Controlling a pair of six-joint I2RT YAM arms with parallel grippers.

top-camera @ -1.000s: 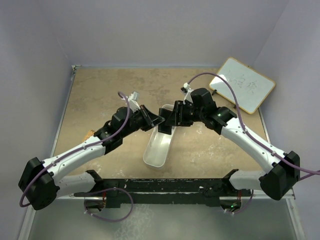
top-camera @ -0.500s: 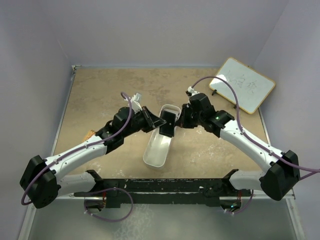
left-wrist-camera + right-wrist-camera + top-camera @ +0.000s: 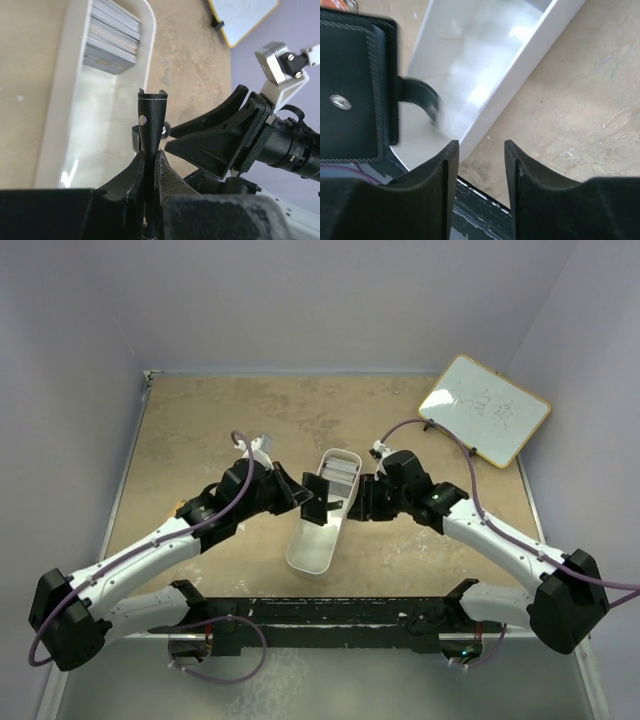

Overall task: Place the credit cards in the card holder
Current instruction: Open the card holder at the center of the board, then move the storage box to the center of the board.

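My left gripper point(image 3: 303, 497) is shut on the black card holder point(image 3: 319, 502) and holds it on edge above the white tray point(image 3: 305, 550). In the left wrist view the card holder point(image 3: 150, 122) stands edge-on between my fingers point(image 3: 131, 176). The credit cards point(image 3: 341, 468) are a grey stack standing at the far end of the tray, also seen in the left wrist view point(image 3: 112, 35). My right gripper point(image 3: 358, 502) is open and empty, just right of the holder. The right wrist view shows the holder point(image 3: 352, 90) with its snap tab point(image 3: 417, 95) left of my open gripper point(image 3: 480, 152).
The long white tray point(image 3: 520, 70) lies slanted in the middle of the tan table. A small whiteboard point(image 3: 485, 408) stands at the back right. Lilac walls close in the table on three sides. The black arm-base rail point(image 3: 330, 615) runs along the near edge.
My right gripper has let go of the card holder and drawn back to the right. My left gripper has carried the holder nearer and slightly left over the tray.
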